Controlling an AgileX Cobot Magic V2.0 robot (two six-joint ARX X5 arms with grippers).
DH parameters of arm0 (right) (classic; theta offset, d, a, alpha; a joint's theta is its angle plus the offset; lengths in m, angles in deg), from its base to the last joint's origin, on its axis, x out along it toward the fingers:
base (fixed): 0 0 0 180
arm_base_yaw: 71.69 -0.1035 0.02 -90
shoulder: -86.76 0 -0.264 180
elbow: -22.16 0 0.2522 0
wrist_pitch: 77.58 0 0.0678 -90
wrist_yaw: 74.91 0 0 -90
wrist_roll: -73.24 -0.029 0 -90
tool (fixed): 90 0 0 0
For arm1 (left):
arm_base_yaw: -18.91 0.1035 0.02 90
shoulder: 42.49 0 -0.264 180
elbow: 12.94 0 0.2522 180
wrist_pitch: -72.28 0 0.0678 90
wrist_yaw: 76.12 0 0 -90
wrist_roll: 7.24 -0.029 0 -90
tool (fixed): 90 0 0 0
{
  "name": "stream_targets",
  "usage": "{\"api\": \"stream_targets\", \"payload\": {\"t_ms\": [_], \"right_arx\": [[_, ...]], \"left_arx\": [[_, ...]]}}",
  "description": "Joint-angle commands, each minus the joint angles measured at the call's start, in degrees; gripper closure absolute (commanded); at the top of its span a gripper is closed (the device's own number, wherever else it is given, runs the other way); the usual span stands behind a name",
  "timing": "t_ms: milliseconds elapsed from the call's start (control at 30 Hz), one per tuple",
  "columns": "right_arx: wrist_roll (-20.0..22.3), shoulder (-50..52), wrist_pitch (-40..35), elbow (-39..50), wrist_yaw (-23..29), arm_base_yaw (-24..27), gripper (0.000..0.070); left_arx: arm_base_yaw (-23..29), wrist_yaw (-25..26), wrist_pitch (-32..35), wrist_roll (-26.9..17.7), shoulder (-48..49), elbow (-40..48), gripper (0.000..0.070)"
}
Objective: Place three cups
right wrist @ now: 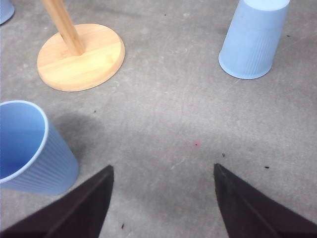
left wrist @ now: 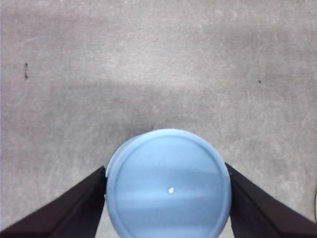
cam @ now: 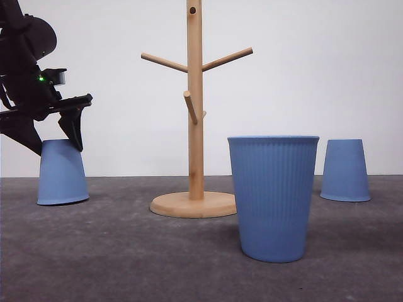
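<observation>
Grey table (cam: 126,264) | left tool (left wrist: 167,198) clamps inverted cup (left wrist: 168,183) | right tool (right wrist: 163,198) spread, empty

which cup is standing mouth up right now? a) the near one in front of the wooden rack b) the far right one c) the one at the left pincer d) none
a: the near cup shows an open rim on top, while the left cup at the left pincer and the far right cup stand base up.

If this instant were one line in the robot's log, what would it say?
left gripper: fingers flanking inverted left cup, which is level | right gripper: open, holding nothing | middle cup: upright | right cup: inverted
</observation>
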Motion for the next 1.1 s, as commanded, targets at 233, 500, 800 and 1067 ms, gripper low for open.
{"api": "stream_targets", "payload": {"t_ms": [233,500,800,1067], "right_arx": [[0.39,-0.22,0.2,-0.94,0.13,-0.22,0.0295],[0.39,-0.22,0.24,-0.94,0.13,-0.22,0.0295],[0.39,-0.19,0.24,-0.94,-0.04,-0.22,0.0295],[0.37,-0.19,0.24,-0.94,-0.07,-0.24,0.0295]], "left_arx": [[1.32,5.81,-5.55,0.53,3.77,-1.4,0.0351],[4.67,14.14,-12.09,1.93,11.34,-1.4,0.0351],[9.63,29.92,-10.89,8.65,18.28,-1.4,0.0348],[11.49,40.3,-3.36,16.79,18.26,-1.38,0.0348]]}}
